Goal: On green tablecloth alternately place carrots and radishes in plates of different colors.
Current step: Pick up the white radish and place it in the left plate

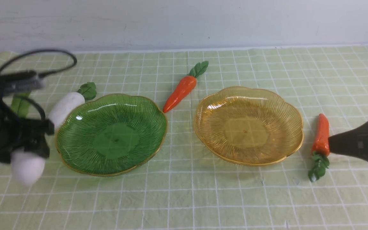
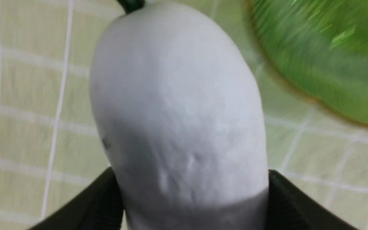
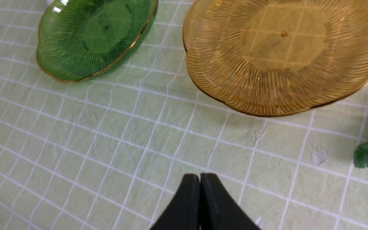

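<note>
The left pincer [image 1: 32,145] is clenched on a white radish [image 1: 27,166], with its black fingers [image 2: 294,207] pressing on either side. This radish hangs over the green tablecloth [image 1: 184,198] just left of the green plate [image 1: 75,159], apart from its rim. The second radish [image 1: 65,107] lies against that plate's far left rim. One carrot [image 1: 180,92] lies by the plate's far right edge. The yellow plate [image 1: 286,105] sits to the plate's right, with the other carrot [image 1: 321,134] beyond it. The right pincer [image 3: 200,180], pressed tip to tip and holding nothing, has its tip just beside this carrot's orange body in the front view.
</note>
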